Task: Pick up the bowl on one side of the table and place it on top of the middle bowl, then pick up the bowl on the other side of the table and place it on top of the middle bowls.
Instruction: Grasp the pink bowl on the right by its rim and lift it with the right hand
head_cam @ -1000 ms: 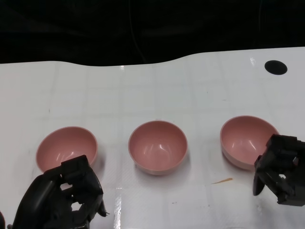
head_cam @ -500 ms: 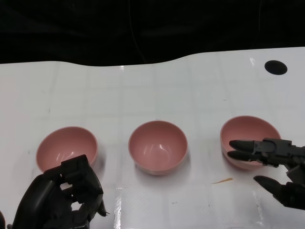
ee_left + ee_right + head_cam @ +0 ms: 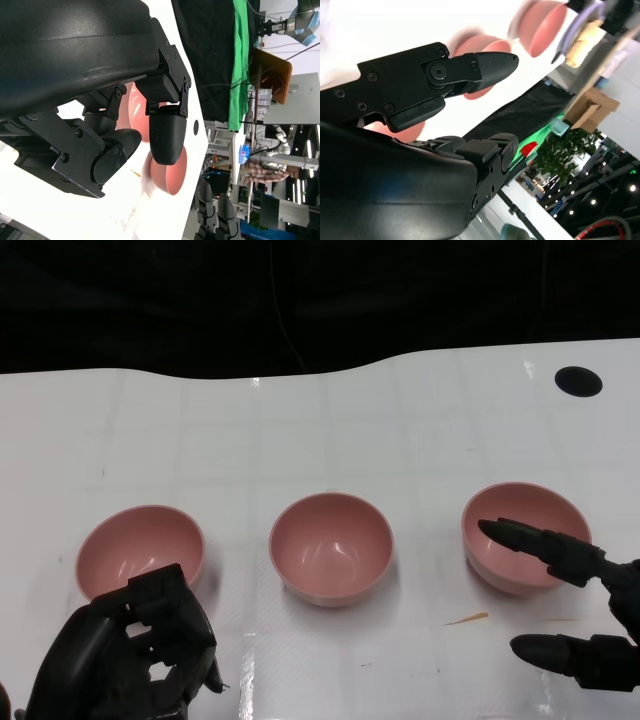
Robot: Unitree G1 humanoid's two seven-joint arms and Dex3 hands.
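At the surface's (image 3: 300, 430) right side, the right bowl (image 3: 505, 560) is being approached by the right hand (image 3: 580, 610), fingers spread and holding nothing, upper fingers over its near rim. Left hand (image 3: 130, 660) is being kept clenched, empty, beside the left bowl (image 3: 135, 545); middle bowl (image 3: 330, 545) lies between.

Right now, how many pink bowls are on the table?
3. The left bowl sits by the left hand, the middle bowl stands alone, and the right bowl lies under the right hand's fingers. None are stacked yet.

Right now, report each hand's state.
Left hand: shut, fingers curled, holding nothing.
Right hand: open, fingers spread at the right bowl, holding nothing.
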